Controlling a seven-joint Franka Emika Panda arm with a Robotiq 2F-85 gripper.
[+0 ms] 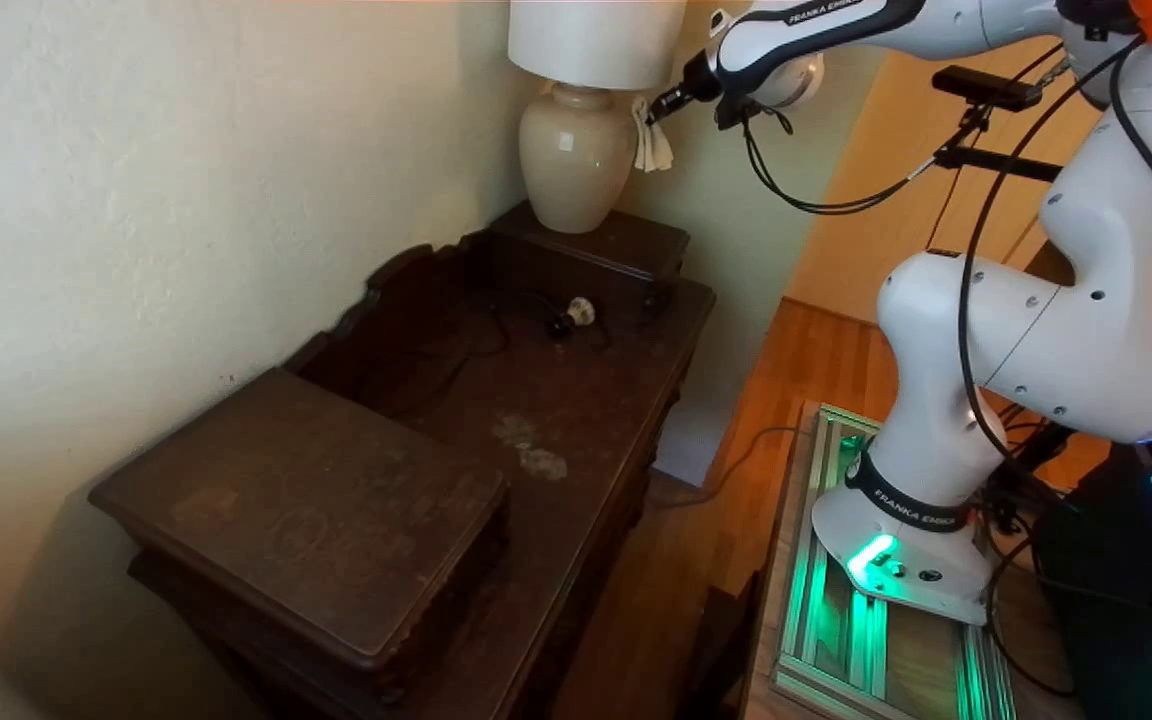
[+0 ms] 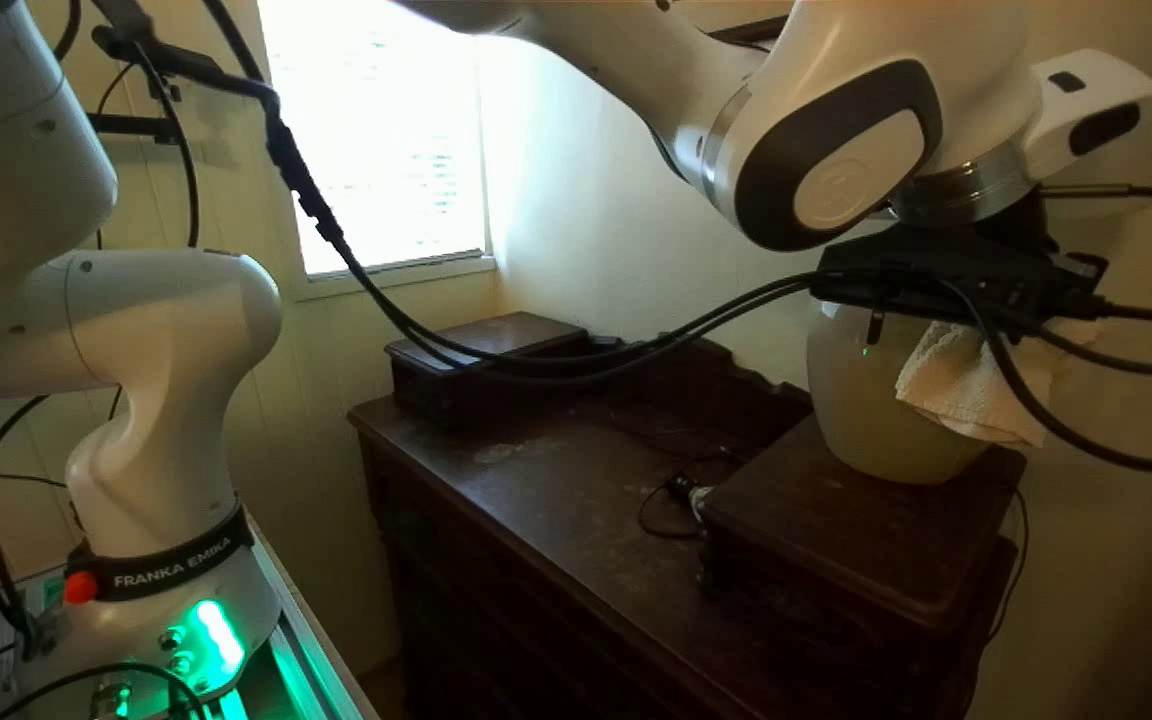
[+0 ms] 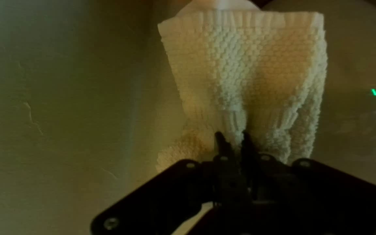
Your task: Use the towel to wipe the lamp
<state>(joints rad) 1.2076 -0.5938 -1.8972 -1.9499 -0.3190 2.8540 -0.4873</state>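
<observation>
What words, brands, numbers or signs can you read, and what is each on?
"FRANKA EMIKA": the black band at the base of the robot arm, in both exterior views.
"FRANKA EMI", ending unclear: the arm's dark trim, at the top edge of an exterior view.
Too small or faint to read: the round emblem and round base mark.
No lettering shows on the towel or lamp.

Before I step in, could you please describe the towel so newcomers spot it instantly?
Find the dark wooden dresser, then the lamp on one raised end. By its rounded base, the gripper pinches the towel. Against that smooth, glossy base, it alone is textured, hanging cloth.
</observation>
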